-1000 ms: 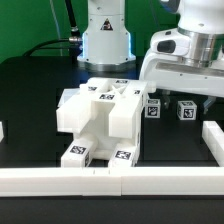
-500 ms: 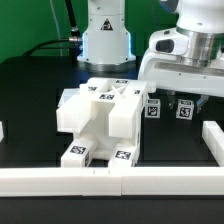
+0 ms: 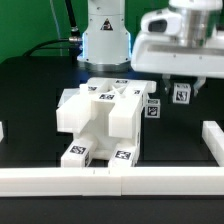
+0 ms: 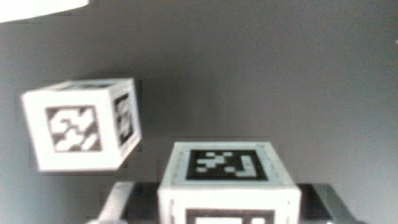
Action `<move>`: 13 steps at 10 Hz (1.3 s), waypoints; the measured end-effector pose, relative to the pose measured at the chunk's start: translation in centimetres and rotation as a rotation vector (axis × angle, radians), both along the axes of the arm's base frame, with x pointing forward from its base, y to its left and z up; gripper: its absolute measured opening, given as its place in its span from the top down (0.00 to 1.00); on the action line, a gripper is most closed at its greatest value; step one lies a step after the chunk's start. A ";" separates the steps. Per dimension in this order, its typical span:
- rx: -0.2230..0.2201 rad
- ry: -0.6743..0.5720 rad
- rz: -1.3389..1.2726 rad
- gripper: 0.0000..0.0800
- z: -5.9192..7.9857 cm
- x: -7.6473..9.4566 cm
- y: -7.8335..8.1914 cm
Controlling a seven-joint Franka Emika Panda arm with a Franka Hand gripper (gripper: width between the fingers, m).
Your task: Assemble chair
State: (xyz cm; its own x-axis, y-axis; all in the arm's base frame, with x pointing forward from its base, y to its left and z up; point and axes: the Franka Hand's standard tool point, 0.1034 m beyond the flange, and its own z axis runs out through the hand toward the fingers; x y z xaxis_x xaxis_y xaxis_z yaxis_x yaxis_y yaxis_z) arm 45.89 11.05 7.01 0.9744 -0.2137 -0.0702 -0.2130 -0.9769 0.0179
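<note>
The partly joined chair [image 3: 100,118], a chunky white body with tags on top and on its front feet, stands in the middle of the black table. My gripper [image 3: 181,88] hangs at the exterior view's right, shut on a small white tagged block [image 3: 181,94] held off the table. A second small tagged block [image 3: 153,107] stands on the table beside the chair. In the wrist view the held block [image 4: 226,170] sits between my fingers [image 4: 128,200], and the second block [image 4: 86,122] lies apart on the dark surface.
A long white border rail [image 3: 110,181] runs along the front, with a short rail piece [image 3: 212,141] at the exterior view's right. The arm's white base [image 3: 105,40] stands behind the chair.
The gripper closed on the right-hand small block and rose with it, lifting it off the table. The other block and the chair body stayed put.
</note>
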 end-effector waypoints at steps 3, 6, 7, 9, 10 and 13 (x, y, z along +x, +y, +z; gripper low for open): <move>0.030 -0.007 -0.012 0.64 3.2 2.0 -2.6; 0.031 -0.013 -0.017 0.64 3.4 2.6 -3.2; 0.031 -0.013 -0.018 0.64 3.4 2.6 -3.2; 0.034 -0.015 0.018 0.64 3.6 2.9 -3.6; 0.038 -0.033 0.054 0.64 4.4 4.5 -5.0; 0.040 -0.063 0.089 0.64 5.5 7.8 -8.1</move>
